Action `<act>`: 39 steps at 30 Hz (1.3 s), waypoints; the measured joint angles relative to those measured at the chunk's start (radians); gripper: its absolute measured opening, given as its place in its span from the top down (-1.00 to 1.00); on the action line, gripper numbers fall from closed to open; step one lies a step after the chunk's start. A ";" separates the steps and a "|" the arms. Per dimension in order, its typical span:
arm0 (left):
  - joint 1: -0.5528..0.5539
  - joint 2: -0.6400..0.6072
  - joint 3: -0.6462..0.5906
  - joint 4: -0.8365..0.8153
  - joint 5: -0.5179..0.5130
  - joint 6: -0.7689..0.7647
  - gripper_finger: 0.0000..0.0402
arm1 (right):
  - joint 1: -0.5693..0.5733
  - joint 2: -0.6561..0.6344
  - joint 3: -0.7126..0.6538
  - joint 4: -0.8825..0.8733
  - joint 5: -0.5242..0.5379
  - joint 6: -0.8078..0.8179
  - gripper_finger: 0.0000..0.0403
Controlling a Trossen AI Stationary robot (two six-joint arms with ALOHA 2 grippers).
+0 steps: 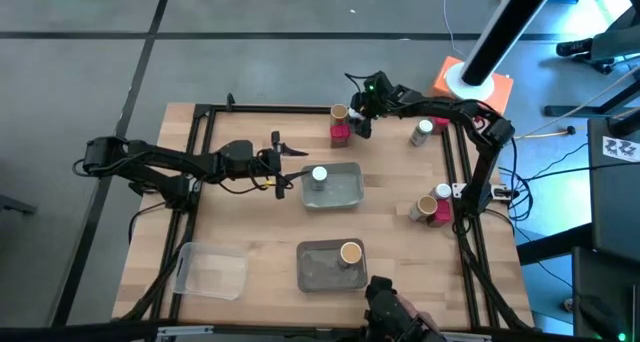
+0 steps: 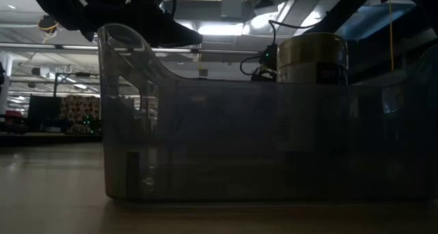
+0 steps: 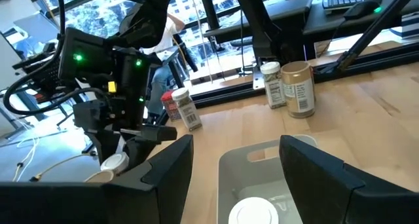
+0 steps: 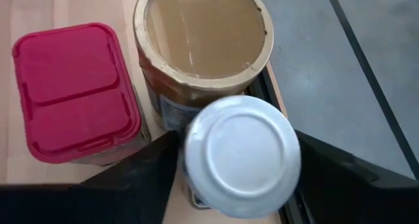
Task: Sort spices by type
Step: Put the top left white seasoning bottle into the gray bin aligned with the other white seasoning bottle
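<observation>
From above, the right gripper (image 1: 362, 110) hangs over the far-edge cluster beside the red packet (image 1: 340, 134); the left gripper (image 1: 283, 158) waits, jaws apart and empty, beside the grey tray (image 1: 345, 194).

Only the right wrist view shows the white-lidded jar (image 4: 241, 155) upright between the fingers (image 4: 141, 171), closing around it, touching the tan-topped cylinder (image 4: 203, 37).

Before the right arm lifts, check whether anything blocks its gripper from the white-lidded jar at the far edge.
Nothing does. The right gripper already has its fingers on either side of the white-lidded jar. The tan-topped cylinder and red packet crowd close beside it, not between.
</observation>
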 joint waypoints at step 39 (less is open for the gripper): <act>0.000 0.000 0.000 0.003 0.000 0.007 -0.08 | 0.217 -0.393 -0.001 -0.241 0.074 0.127 -0.05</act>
